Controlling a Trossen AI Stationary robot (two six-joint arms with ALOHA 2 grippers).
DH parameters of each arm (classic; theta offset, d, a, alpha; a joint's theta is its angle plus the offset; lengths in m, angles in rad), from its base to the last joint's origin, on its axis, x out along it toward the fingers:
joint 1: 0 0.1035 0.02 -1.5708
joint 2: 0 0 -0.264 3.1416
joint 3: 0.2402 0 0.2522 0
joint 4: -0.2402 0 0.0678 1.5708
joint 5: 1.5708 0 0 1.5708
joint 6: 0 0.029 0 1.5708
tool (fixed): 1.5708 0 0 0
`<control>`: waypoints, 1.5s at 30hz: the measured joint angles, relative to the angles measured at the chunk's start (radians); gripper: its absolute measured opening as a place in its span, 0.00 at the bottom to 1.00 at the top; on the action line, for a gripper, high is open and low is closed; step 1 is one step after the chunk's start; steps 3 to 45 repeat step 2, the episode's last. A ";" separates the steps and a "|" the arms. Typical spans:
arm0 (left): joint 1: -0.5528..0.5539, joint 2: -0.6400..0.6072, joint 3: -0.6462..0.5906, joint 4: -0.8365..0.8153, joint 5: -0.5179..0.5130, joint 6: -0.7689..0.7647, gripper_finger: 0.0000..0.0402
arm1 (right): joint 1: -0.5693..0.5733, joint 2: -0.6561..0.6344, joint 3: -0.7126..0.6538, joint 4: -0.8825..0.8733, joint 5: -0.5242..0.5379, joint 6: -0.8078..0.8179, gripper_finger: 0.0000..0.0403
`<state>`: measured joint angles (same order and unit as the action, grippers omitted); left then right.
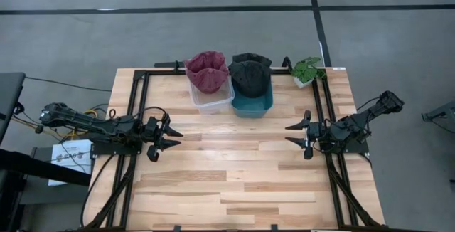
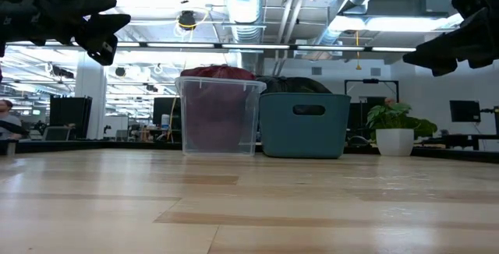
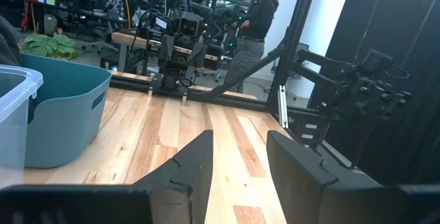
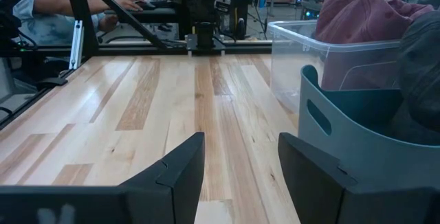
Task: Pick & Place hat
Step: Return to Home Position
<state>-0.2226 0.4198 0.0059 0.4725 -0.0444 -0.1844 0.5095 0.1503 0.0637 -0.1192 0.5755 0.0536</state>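
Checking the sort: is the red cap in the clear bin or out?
In. The red cap sits bunched inside the clear bin, bulging above its rim; the low view shows it through the wall.

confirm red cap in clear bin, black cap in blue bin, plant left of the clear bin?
One slip: the high view shows the plant right of the blue bin. The red cap is in the clear bin, the black cap in the blue bin.

Maroon cap [image 1: 206, 70], black cap [image 1: 250, 75] (teal bin [image 1: 253, 106])
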 joint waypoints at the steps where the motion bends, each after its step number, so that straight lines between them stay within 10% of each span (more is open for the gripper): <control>1: 0.000 0.000 0.000 0.000 0.000 0.000 0.34 | 0.000 0.000 0.000 0.000 0.000 0.000 0.44; 45: 0.000 0.000 0.000 0.000 0.000 0.000 0.34 | 0.000 0.000 0.000 0.000 0.000 0.000 0.44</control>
